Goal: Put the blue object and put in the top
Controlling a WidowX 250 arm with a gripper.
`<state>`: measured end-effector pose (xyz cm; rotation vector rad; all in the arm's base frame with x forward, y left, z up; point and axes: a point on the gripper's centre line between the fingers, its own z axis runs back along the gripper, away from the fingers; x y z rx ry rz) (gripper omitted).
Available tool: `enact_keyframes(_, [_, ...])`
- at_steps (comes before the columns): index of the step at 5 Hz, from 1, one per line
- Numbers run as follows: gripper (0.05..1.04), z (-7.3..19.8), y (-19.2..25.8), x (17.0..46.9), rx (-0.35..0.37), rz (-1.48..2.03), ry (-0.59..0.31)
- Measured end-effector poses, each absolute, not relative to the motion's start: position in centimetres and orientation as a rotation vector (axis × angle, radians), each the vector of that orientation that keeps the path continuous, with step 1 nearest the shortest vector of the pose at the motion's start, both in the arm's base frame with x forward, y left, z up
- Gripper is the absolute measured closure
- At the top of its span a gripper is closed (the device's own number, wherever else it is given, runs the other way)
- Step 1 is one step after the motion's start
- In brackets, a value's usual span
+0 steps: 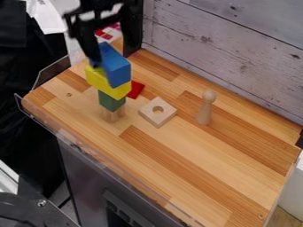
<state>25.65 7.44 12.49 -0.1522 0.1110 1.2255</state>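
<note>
Striped wooden tabletop (pixel 198 164) bears a stack: blue rectangular block (pixel 117 68) on yellow block (pixel 105 83) on green block (pixel 111 101). Black two-finger gripper (pixel 114 58) is at the blue one, its grip impossible to tell.

Blue block (pixel 118 68), yellow block (pixel 106 84), green block (pixel 111 101) and red piece (pixel 135 90) are plain, the peg (pixel 205 108) pale tan, the tabletop (pixel 195 168) striped honey and brown, the plank wall (pixel 225 48) knotted grey-white.
</note>
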Motion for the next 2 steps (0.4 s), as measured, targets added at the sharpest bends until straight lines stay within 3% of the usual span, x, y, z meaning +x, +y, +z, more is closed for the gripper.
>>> enact_keyframes(2, [0.085, 15.7, 2.1, 25.3, 0.121, 0.902, 0.108])
